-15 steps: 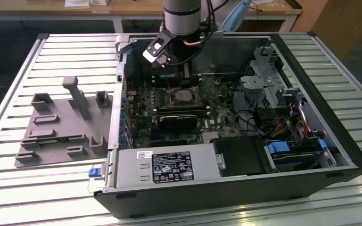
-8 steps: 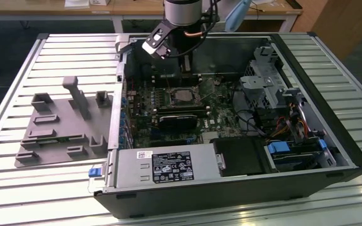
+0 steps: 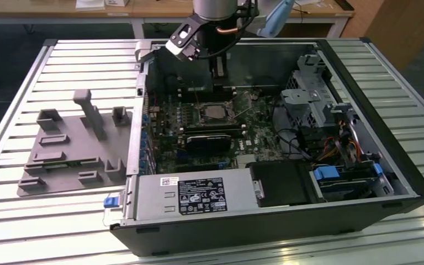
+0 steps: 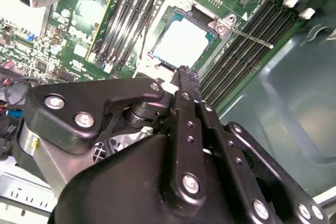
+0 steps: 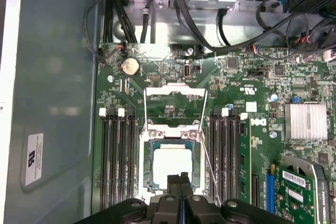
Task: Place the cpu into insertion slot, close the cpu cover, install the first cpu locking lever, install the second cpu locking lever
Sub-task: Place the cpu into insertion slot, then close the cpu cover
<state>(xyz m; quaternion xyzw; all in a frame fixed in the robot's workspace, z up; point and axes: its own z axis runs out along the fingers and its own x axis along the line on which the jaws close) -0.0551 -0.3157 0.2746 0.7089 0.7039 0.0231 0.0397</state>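
In the exterior view the black two-fingered gripper [image 3: 217, 70] hangs just beyond the small silver-topped square cpu [image 3: 213, 113]. In the second wrist view its fingers [image 4: 185, 103] are pressed together and empty, with the tips at the chip's edge. In the first wrist view the cpu sits in the metal-rimmed square insertion slot [image 5: 148, 146], and the thin silvery frame-shaped cpu cover [image 5: 175, 91] lies swung open on the far side of the cpu from the tips.

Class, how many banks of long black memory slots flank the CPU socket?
2: a first bank and second bank, on opposite sides of the insertion slot; none appear hidden.
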